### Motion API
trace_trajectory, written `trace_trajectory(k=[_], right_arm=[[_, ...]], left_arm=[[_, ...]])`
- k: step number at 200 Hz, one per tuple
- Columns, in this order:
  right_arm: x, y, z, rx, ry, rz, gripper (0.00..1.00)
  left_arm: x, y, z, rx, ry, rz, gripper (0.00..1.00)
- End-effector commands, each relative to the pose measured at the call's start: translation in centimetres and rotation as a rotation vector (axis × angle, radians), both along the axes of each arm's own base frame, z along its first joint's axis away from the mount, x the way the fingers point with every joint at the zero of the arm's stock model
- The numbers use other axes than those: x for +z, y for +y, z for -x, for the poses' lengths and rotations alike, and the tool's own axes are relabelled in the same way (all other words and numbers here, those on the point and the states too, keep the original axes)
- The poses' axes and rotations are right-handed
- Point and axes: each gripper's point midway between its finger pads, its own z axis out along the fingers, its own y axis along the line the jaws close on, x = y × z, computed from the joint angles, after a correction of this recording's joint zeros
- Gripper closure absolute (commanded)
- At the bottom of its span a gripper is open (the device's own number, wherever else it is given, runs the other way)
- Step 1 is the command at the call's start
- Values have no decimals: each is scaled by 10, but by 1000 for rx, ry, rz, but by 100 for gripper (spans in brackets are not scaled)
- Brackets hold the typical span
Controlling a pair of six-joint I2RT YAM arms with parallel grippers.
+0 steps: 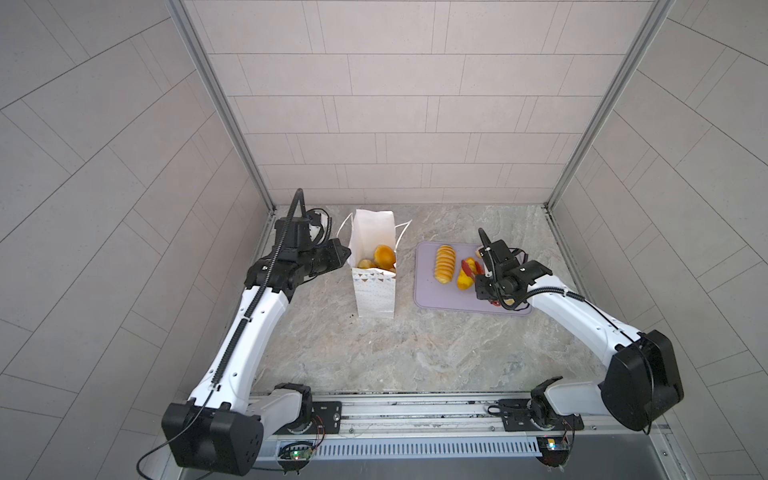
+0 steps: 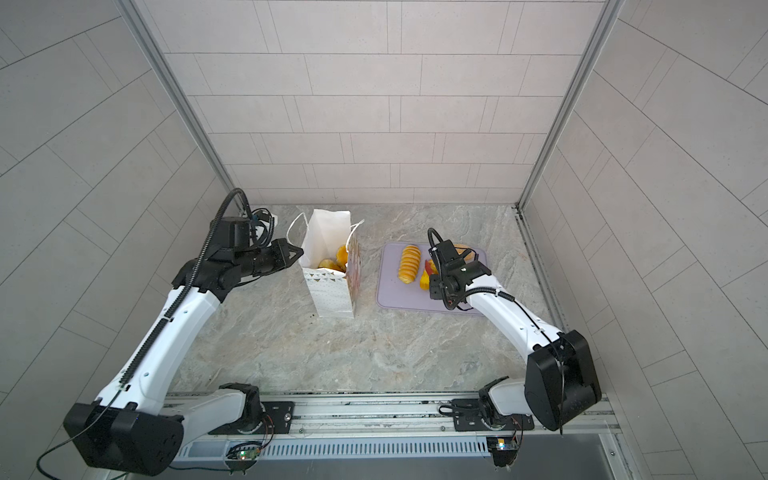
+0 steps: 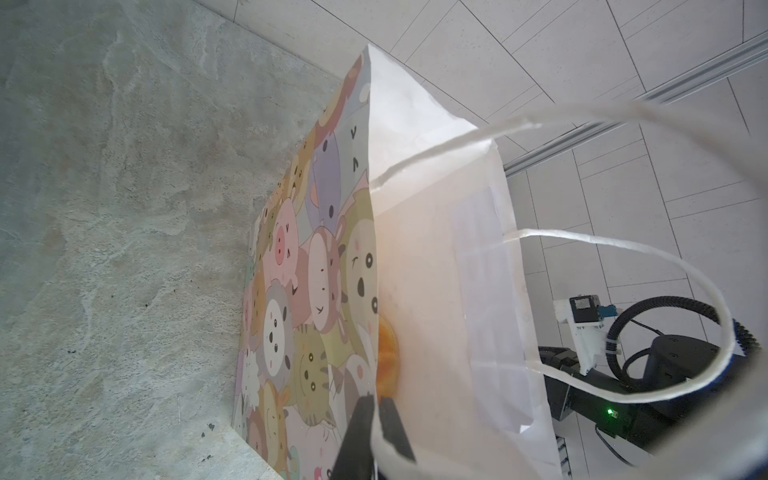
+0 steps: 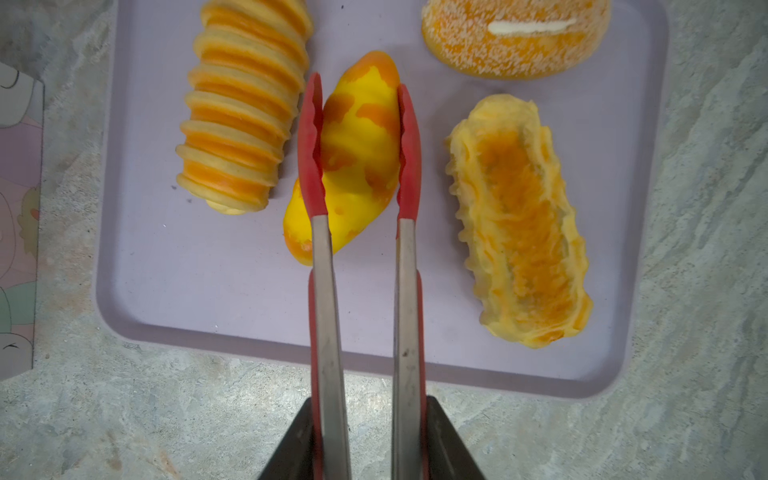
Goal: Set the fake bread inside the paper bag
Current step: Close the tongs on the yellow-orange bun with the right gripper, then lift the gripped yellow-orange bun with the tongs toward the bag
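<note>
The white paper bag (image 1: 374,291) stands upright, with orange and yellow fake bread (image 1: 384,255) inside it. My left gripper (image 3: 377,405) is shut on the bag's rim beside the cartoon animal faces; in both top views it sits at the bag's left edge (image 2: 300,252). My right gripper (image 4: 368,415) is shut on the metal tongs (image 4: 324,291). Their red tips (image 4: 309,145) touch both sides of a smooth yellow-orange bread (image 4: 361,158) lying on the lilac tray (image 4: 208,282). A ridged loaf (image 4: 245,108), a seeded bun (image 4: 515,37) and a rough-edged loaf (image 4: 523,232) lie around it.
The tray (image 1: 432,299) lies on the marble tabletop to the right of the bag (image 2: 332,291), with a strip of bare table between them. Tiled walls with metal corner posts close in the back and sides. Both arm bases sit on the rail at the front.
</note>
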Motion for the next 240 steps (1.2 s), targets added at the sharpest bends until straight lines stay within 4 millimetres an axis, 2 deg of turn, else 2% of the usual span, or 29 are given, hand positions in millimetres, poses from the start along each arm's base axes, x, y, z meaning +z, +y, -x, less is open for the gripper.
trace_trajectory(k=[1,78,240], right_arm=[[16,-9,0,-25,-59,14,63],[46,-11,0,-19,-138,-17,64],[158,-9,5,12,-341,-106,64]], left_arm=[[0,-1,4,-11,-4,-2,92],[3,-1,4,-9,-9,-2,92],[9,-2,4,-14,-20,4,92]])
